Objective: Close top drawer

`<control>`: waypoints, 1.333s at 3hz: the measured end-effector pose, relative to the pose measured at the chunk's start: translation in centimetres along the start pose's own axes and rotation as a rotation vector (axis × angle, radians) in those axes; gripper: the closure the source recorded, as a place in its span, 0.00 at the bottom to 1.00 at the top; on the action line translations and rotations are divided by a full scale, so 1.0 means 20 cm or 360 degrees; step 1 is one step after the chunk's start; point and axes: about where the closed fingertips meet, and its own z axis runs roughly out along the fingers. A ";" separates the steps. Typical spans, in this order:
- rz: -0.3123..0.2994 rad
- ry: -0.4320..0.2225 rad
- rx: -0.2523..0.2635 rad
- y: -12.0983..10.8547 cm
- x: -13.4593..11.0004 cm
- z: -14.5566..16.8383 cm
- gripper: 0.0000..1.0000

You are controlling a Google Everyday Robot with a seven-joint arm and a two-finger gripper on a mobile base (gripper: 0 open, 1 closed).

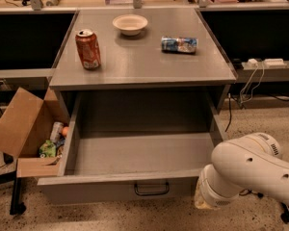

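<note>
Well, top drawer [86,192] pulled out, smooth grey metal, black bar handle [151,189], gripper [199,204] by drawer's front corner, state unclear.

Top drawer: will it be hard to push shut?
Probably easy: the top drawer looks empty, so it is likely light. Its grey front looks stiff and shouldn't bend. The hand sits by the front's right end, so an off-centre push might skew it.
</note>
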 end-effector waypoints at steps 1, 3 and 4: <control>0.0000 0.0000 0.0000 0.00 0.00 0.00 0.26; -0.0015 -0.0014 0.0040 -0.07 0.02 -0.01 0.00; -0.0037 -0.0062 0.0107 -0.25 0.06 -0.02 0.18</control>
